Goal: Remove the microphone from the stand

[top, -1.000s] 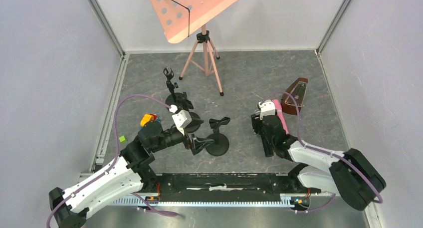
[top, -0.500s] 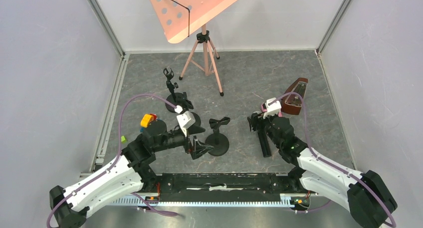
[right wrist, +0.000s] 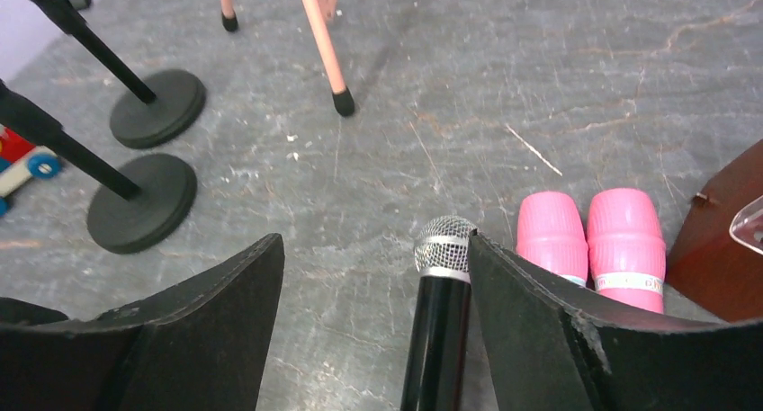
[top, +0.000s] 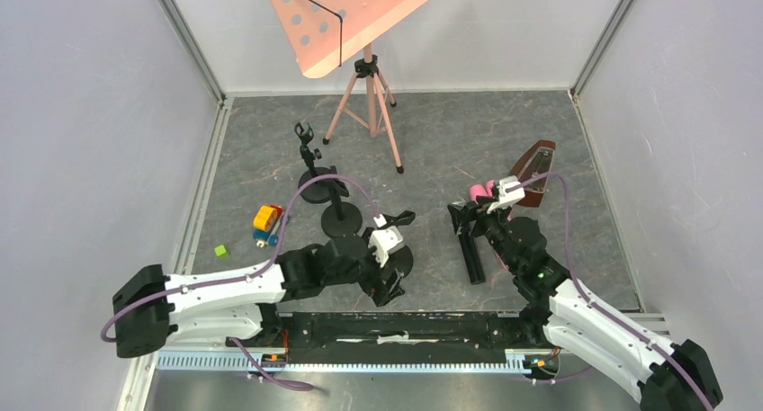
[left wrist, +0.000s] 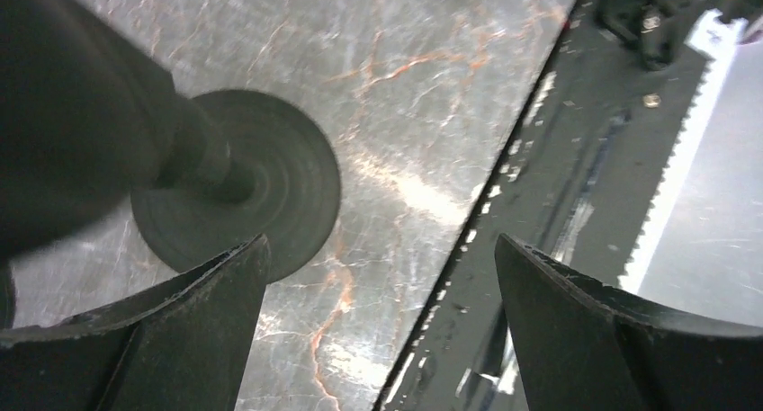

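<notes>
The microphone (right wrist: 439, 330) lies flat on the grey surface (right wrist: 540, 87) at the right, its head pointing far. It sits between the spread fingers of the right tool (right wrist: 371, 240), which grips nothing. 2 pink cylinders (right wrist: 551, 236) stand just right of its head. The left tool (left wrist: 380, 240) gapes wide beside the nearest stand (left wrist: 243, 195).

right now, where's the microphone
The microphone lies flat on the table on the right side, between the right arm's open fingers, with two pink tubes just to its right in the right wrist view.
</notes>
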`<state>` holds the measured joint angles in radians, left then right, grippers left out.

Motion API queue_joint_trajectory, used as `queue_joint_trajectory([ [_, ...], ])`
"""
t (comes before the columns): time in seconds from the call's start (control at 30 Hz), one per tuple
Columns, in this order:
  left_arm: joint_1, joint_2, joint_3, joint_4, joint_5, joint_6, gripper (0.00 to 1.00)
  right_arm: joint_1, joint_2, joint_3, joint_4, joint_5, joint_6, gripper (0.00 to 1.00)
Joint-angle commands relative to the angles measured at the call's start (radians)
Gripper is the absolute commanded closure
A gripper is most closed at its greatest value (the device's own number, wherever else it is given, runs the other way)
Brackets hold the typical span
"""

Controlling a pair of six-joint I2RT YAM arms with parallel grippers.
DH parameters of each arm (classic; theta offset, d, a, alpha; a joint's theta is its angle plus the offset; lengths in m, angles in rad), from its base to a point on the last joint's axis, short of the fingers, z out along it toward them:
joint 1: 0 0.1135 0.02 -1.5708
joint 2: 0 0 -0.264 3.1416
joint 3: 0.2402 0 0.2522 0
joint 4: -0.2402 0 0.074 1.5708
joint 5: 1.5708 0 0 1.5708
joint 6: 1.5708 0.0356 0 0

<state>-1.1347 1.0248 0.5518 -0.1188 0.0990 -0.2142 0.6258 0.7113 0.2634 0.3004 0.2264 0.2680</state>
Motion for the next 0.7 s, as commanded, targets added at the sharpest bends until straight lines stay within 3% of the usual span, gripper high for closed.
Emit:
queue_joint_trajectory([
  [0.0, -0.064, 0.041, -0.130, 0.314, -0.275, -0.102, 0.00, -0.003, -0.035, -0.015, 0.051, 0.020, 0.037, 0.19],
  [0.1, -0.103, 0.106, -0.209, 0.522, -0.366, -0.182, 0.00, -0.004, -0.023, -0.008, 0.034, 0.042, 0.039, 0.19],
  [0.2, -0.161, 0.185, -0.220, 0.623, -0.481, -0.234, 0.00, -0.004, 0.005, 0.010, 0.017, 0.032, 0.043, 0.19],
  [0.43, -0.190, 0.249, -0.210, 0.561, -0.443, -0.265, 0.00, -0.003, 0.046, 0.041, -0.036, 0.058, 0.025, 0.19],
  [0.67, -0.204, 0.093, -0.363, 0.637, -0.424, -0.298, 0.00, -0.005, 0.058, 0.039, -0.031, 0.065, 0.022, 0.18],
])
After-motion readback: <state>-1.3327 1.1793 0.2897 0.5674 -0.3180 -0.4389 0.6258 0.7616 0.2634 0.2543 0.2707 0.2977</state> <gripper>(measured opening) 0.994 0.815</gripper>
